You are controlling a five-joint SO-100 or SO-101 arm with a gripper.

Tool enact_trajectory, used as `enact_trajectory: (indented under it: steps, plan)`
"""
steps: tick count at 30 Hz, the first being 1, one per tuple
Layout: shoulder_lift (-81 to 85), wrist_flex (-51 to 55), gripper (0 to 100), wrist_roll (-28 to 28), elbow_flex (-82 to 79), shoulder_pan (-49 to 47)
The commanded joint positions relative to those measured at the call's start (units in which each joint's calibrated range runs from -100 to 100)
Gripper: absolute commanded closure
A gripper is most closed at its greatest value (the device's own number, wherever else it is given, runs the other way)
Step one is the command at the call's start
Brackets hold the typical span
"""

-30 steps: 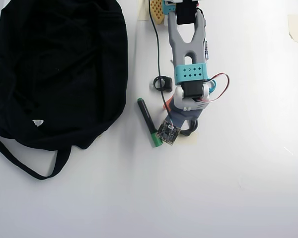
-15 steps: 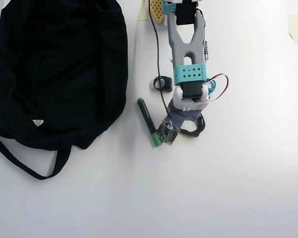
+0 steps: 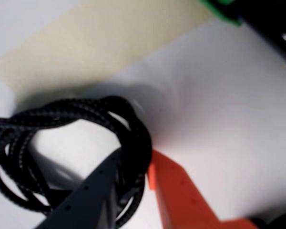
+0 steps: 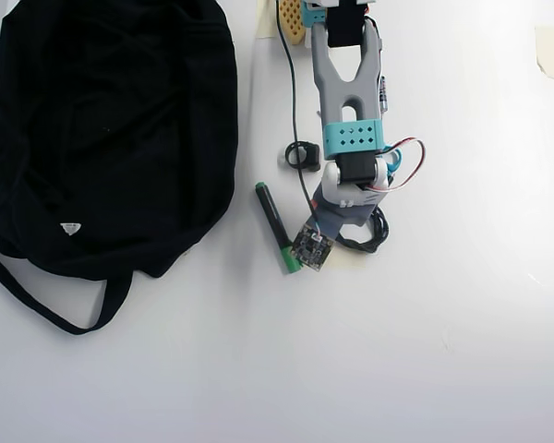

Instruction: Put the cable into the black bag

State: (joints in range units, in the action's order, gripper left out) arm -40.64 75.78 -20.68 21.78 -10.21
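Observation:
The cable [image 3: 62,119], a braided black cord wound in a loose ring, lies on the white table. In the wrist view the ring's right side runs between my grey finger [image 3: 95,191] and my orange finger [image 3: 181,195]. My gripper [image 3: 133,160] is shut on that strand. From overhead, part of the cable [image 4: 377,231] peeks out to the right of my gripper [image 4: 351,231], whose fingers are hidden under the wrist. The black bag [image 4: 111,129] lies flat at the far left, its straps trailing toward the front, well apart from the gripper.
A green marker [image 4: 277,228] lies just left of the wrist camera board [image 4: 312,246]. A small chunky black ring [image 4: 302,154] sits beside the arm. Beige tape [image 3: 100,43] is stuck to the table under the cable, and another piece [image 4: 547,46] at the far right.
More of the cable ring now shows to the right of the wrist than before. The arm has hardly shifted, and the bag and marker stay put.

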Motion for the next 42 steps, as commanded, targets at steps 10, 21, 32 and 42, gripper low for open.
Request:
enact_trajectory:
  steps: [10,21,32,42]
  plan:
    - [6.4,6.3,98,2.3,8.2,-0.6]
    - [11.1,17.7,98,7.3,14.2,-0.3]
    - [16.3,23.2,98,13.5,14.3,0.6]
    - [27.2,23.4,98,15.6,6.3,1.6]
